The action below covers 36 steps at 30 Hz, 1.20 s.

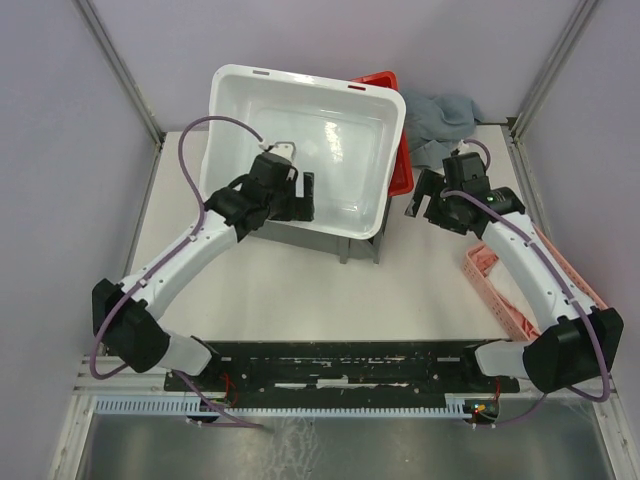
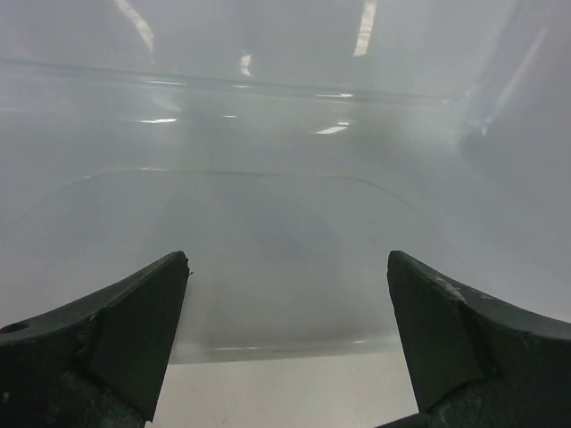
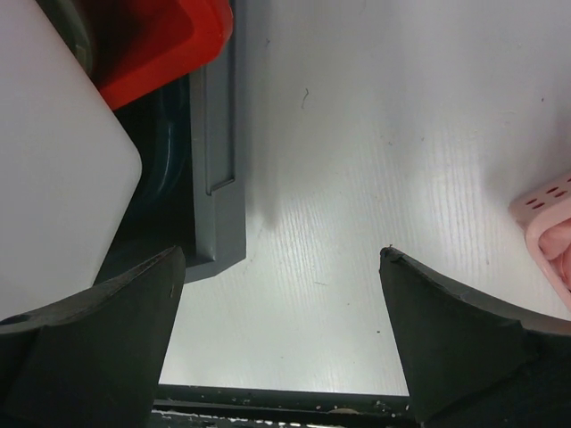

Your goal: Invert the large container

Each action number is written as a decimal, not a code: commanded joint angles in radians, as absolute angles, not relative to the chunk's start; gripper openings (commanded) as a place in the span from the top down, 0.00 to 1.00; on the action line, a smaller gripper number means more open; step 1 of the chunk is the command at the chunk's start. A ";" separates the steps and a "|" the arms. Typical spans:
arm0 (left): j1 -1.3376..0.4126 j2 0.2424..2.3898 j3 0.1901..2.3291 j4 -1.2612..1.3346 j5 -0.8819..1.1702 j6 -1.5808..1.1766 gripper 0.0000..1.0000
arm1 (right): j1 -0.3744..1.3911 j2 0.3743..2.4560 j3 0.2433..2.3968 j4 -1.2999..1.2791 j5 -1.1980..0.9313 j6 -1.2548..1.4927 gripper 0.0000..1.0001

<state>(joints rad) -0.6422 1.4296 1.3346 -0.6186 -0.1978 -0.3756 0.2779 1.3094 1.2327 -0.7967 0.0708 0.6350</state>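
The large white container [image 1: 330, 130] stands open side up at the back centre, resting on a dark grey container [image 1: 300, 235]. My left gripper [image 1: 300, 185] is open and empty, reaching over the white container's near left rim. In the left wrist view the container's white wall [image 2: 285, 160] fills the frame between the open fingers of that gripper [image 2: 287, 259]. My right gripper [image 1: 418, 197] is open and empty just right of the container, above the table. In the right wrist view that gripper [image 3: 279, 254] shows the white container's corner [image 3: 53, 178] at the left.
A red bin [image 1: 402, 165] is wedged behind the white container's right side, over the grey container [image 3: 219, 134]. A grey cloth [image 1: 445, 115] lies at the back right. A pink basket [image 1: 520, 290] sits on the right, by the right arm.
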 commanded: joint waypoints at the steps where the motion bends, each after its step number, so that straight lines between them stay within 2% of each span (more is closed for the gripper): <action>1: -0.515 1.402 1.317 -0.615 -0.164 -0.443 0.01 | 0.281 1.311 1.254 -0.729 0.051 0.634 0.01; 10: -0.321 1.394 1.277 -0.692 -0.215 -0.465 0.01 | 0.302 1.426 1.224 -0.720 0.007 0.689 0.01; 20: -0.291 1.298 1.249 -0.710 -0.211 -0.444 0.01 | 0.431 1.591 1.206 -0.587 -0.050 0.733 0.01; 26: -0.292 1.242 1.293 -0.703 -0.124 -0.409 0.01 | 0.506 1.700 1.285 -0.577 -0.058 0.716 0.01; 36: -0.291 1.209 1.325 -0.759 -0.224 -0.398 0.01 | 0.645 1.890 1.516 -0.575 -0.095 0.661 0.01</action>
<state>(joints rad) -0.2958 1.2415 1.2724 -0.7429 -0.1864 -0.4213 0.5541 1.8214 1.3865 -0.6491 -0.0189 0.7181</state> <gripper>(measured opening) 0.991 0.987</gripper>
